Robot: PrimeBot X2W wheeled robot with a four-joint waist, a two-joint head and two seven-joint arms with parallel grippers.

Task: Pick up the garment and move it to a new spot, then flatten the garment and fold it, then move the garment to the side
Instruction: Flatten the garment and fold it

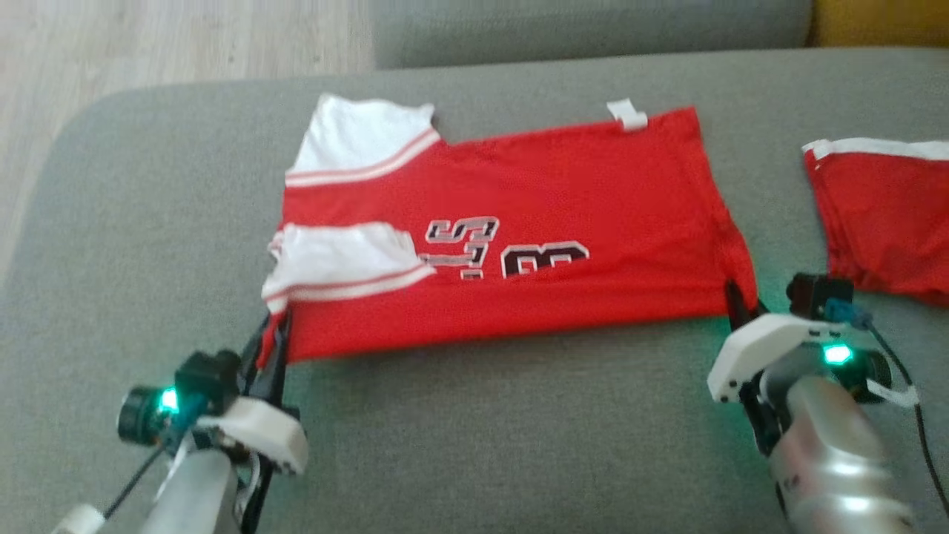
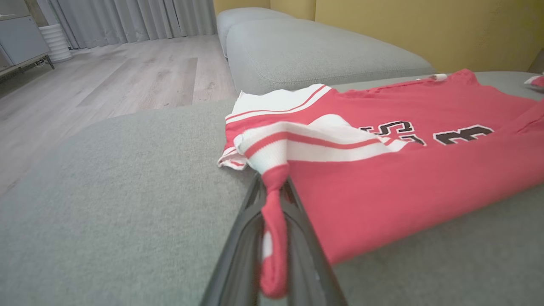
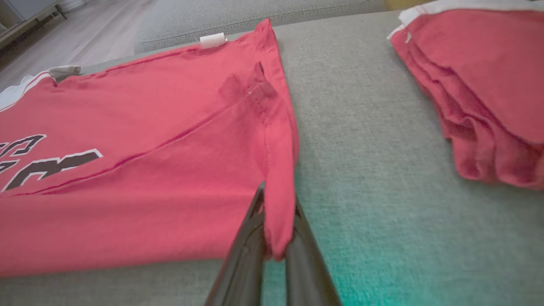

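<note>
The garment is a red jersey with white striped sleeves and black lettering, spread across the grey cushion with its near half folded over. My left gripper is shut on the jersey's near left corner, where a strip of red and white cloth is pinched between the dark fingers. My right gripper is shut on the near right corner; the red hem hangs between its fingers. Both corners are lifted slightly off the cushion.
A second red garment with white trim lies folded at the cushion's right, close to my right arm. Another grey cushion sits behind. Wooden floor lies beyond the far left edge. Bare cushion stretches in front of the jersey.
</note>
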